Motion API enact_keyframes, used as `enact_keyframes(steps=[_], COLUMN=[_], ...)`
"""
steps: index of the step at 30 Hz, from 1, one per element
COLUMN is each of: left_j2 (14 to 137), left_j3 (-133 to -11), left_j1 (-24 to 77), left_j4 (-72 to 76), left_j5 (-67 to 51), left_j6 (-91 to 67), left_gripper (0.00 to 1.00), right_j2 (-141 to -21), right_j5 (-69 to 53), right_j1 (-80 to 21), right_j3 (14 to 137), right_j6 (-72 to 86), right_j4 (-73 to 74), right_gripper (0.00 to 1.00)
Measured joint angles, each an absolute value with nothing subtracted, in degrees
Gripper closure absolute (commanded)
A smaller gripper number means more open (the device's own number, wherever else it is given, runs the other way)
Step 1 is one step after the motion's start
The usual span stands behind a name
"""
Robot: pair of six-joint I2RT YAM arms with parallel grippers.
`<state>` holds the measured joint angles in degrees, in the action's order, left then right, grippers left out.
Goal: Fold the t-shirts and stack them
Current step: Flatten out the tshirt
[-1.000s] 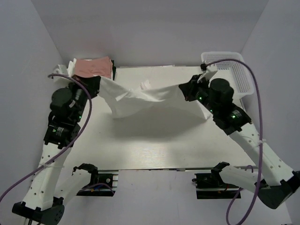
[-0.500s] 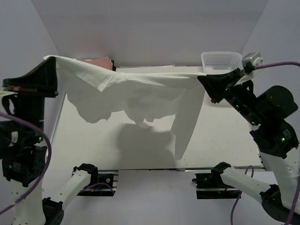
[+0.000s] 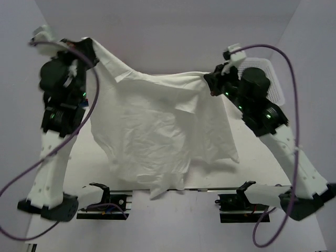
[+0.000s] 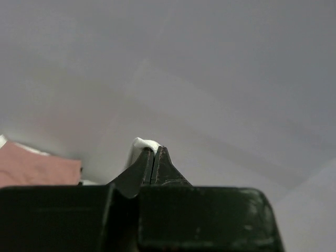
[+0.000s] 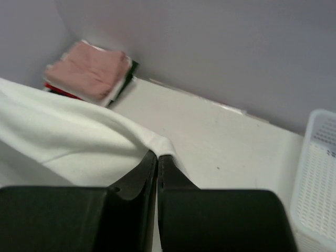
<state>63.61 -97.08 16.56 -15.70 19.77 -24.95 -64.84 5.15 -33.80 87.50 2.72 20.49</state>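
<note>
Gripping white t-shirt (image 3: 157, 121) — left gripper (image 4: 153, 151), right gripper (image 5: 157, 155)

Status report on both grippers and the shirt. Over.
Both shut: left gripper on one end of the white t-shirt, right gripper on the other. Shirt hangs spread between them. Nothing fouling it; folded stack and basket sit apart.

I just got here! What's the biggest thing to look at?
A big white t-shirt hangs spread out in the air, pinched at its top edge by the left gripper and the right gripper. A pink folded shirt tops a pile in the far-left corner.
</note>
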Motion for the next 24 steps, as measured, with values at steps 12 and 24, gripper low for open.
enact_keyframes(steps=[12,24], left_j2=[90.30,43.94], left_j3=[-116.90,-65.14], left_j1=[15.88,16.34], left_j4=[-22.85,-18.87], left_j5=[19.92,22.13], left_j6=[-21.63,-32.49], left_gripper=[1.00,1.00], right_j2=[-80.42,-66.24], right_j5=[10.26,4.54], right_j1=[-29.65,-28.95], right_j3=[95.46,66.70], right_j6=[-2.17,1.23], right_j4=[16.99,6.66], right_gripper=[1.00,1.00])
